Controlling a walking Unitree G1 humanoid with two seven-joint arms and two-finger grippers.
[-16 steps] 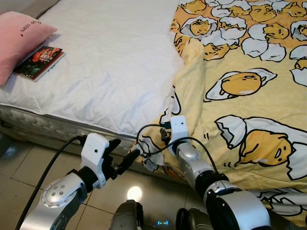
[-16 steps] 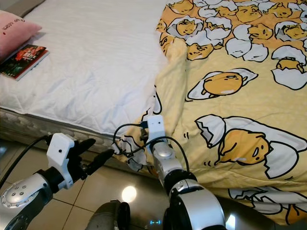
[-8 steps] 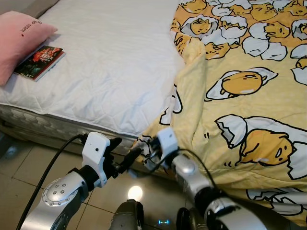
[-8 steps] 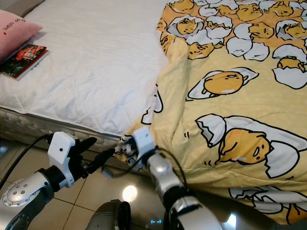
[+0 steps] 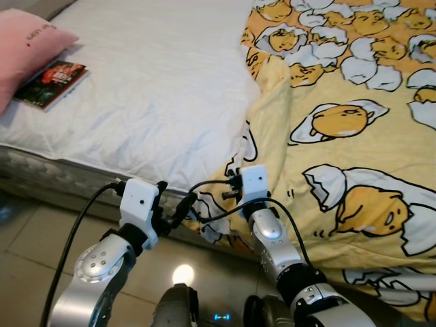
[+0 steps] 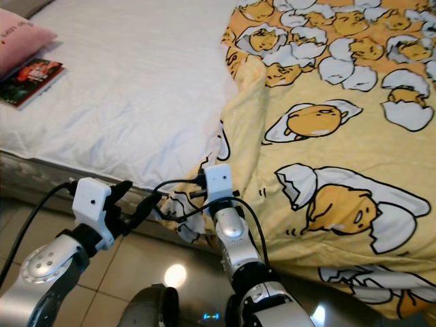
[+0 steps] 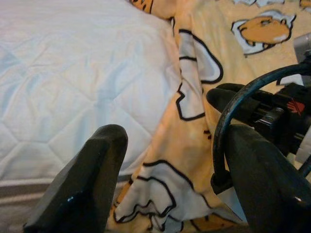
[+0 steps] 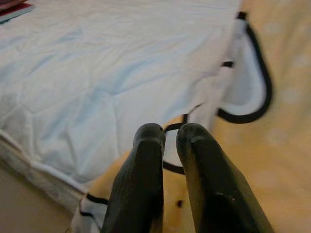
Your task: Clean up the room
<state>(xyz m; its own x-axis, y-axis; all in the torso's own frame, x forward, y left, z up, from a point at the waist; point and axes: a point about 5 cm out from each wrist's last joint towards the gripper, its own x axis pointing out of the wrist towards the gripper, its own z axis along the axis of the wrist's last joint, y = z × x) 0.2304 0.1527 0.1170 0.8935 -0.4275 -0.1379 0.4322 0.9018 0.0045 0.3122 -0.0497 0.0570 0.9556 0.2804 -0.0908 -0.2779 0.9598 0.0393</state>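
Two grippers meet at the mattress [image 5: 150, 88] edge: right gripper [image 8: 167, 138], jaws nearly closed, just above the egg-print blanket [image 5: 340, 136]; left gripper [image 7: 170, 150] at nine o'clock, jaws wide.

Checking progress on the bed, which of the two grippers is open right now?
The left gripper: its fingers stand wide apart before the yellow blanket, while the right gripper is closed.

Glossy tiled floor [image 5: 27, 238]
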